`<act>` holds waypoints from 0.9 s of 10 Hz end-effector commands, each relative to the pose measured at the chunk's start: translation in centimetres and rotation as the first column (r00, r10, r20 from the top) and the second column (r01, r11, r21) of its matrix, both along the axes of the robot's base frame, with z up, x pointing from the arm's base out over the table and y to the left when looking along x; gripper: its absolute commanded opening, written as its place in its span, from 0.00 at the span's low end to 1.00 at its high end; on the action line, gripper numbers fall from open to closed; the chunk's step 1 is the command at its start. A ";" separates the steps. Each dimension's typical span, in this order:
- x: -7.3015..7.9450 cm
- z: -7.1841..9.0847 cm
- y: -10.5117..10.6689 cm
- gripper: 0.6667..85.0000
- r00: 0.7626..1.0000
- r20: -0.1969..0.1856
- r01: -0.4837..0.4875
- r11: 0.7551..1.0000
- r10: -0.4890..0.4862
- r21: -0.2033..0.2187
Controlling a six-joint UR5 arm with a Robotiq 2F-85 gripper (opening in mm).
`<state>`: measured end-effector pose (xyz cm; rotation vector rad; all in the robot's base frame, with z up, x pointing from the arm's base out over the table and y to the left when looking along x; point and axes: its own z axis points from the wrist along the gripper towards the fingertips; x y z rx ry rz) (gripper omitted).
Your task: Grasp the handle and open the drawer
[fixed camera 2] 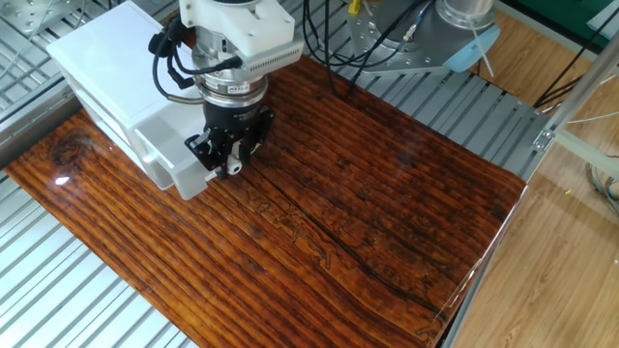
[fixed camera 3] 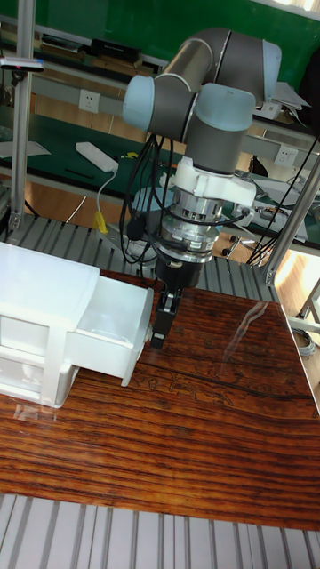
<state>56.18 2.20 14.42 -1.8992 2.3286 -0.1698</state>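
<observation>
The white cabinet [fixed camera 2: 97,58] stands at the table's back left, and its drawer [fixed camera 2: 166,145] is slid part way out toward the table's middle. In the tall fixed view the drawer [fixed camera 3: 107,322] juts out to the right of the cabinet [fixed camera 3: 36,293]. My gripper [fixed camera 2: 228,162] points down at the drawer's front panel, its black fingers [fixed camera 3: 163,324] close together against the panel's middle. A small whitish bit of the handle [fixed camera 2: 232,169] shows between the fingertips; the rest is hidden. The gripper is shut on the handle.
The glossy dark wooden tabletop [fixed camera 2: 348,222] stretches right and forward of the drawer. Ribbed metal decking [fixed camera 2: 58,290] borders it, and black cables [fixed camera 2: 329,48] hang behind the arm. The table's right edge [fixed camera 2: 484,261] runs diagonally.
</observation>
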 end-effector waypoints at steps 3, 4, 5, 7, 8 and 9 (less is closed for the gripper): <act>0.9 3.3 0.1 0.51 1.000 -0.026 -0.004 1.000 0.004 0.011; 0.9 4.0 0.0 0.51 0.999 -0.033 0.002 1.000 -0.001 0.023; 0.9 4.7 0.1 0.51 0.999 -0.035 0.013 1.000 -0.012 0.029; 0.6 6.1 0.2 0.45 0.996 -0.032 0.082 0.995 -0.081 0.049; 0.6 6.9 0.1 0.38 0.989 -0.020 0.148 0.987 -0.147 0.064; 0.7 7.5 -0.2 0.33 0.979 -0.012 0.202 0.976 -0.202 0.075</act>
